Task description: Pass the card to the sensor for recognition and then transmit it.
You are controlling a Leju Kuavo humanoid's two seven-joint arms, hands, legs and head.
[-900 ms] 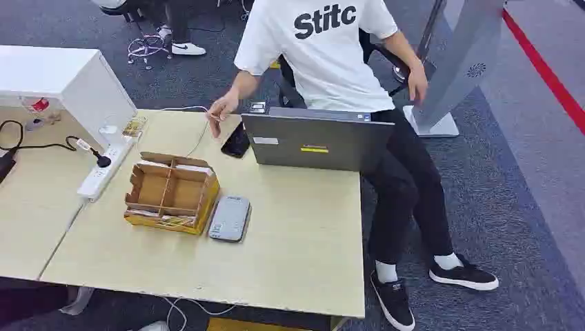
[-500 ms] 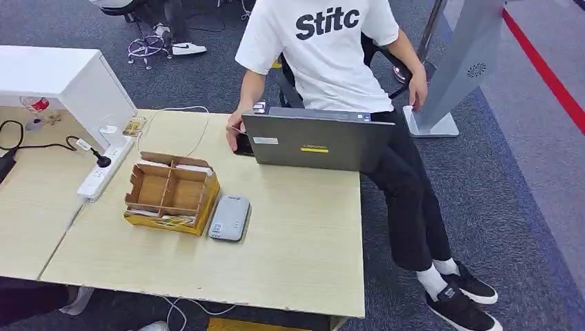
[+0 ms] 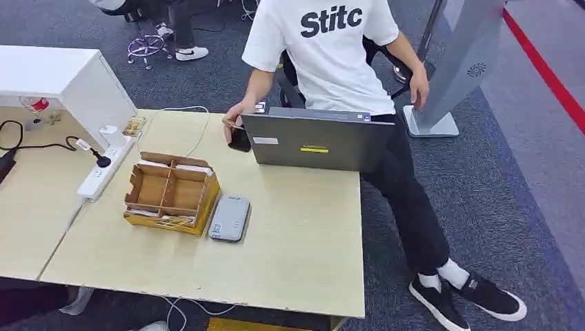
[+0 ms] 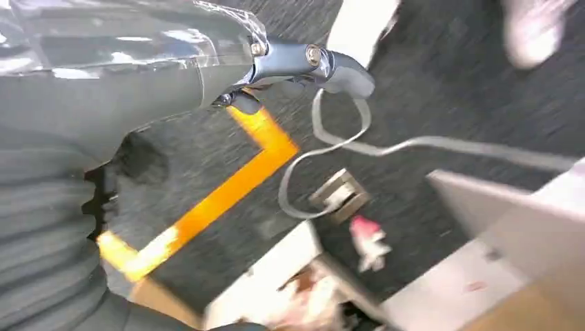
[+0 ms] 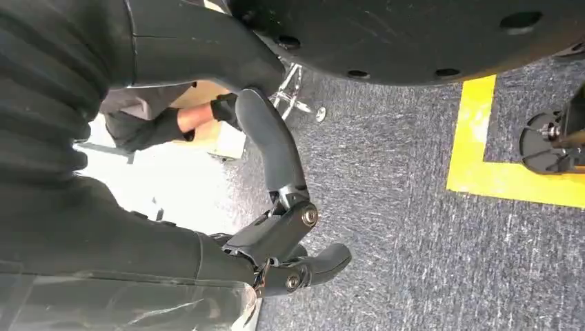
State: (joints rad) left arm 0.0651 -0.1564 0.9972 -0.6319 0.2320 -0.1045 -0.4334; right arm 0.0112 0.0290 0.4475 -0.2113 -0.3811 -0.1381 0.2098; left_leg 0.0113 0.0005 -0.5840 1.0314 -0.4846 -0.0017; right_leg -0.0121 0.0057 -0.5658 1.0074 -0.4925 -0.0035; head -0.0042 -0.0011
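Note:
A cardboard organiser (image 3: 171,193) with open compartments stands on the wooden table (image 3: 296,234), with pale cards (image 3: 194,167) tucked along its back edge. Touching its right side lies the flat grey sensor (image 3: 230,217). My left hand (image 4: 290,58) hangs beside the table over dark carpet, fingers stretched out and holding nothing. My right hand (image 5: 279,231) also hangs low over carpet, with the thumb spread away from the fingers and nothing in its grasp.
A person in a white T-shirt (image 3: 331,48) sits behind an open grey laptop (image 3: 316,141), one hand on a black phone (image 3: 239,138) at its left. A white power strip (image 3: 103,169), cables and a white box (image 3: 65,79) occupy the left side.
The person's hand came down from above the table onto the black phone beside the laptop. Their legs shifted to the right. Box and sensor stayed put.

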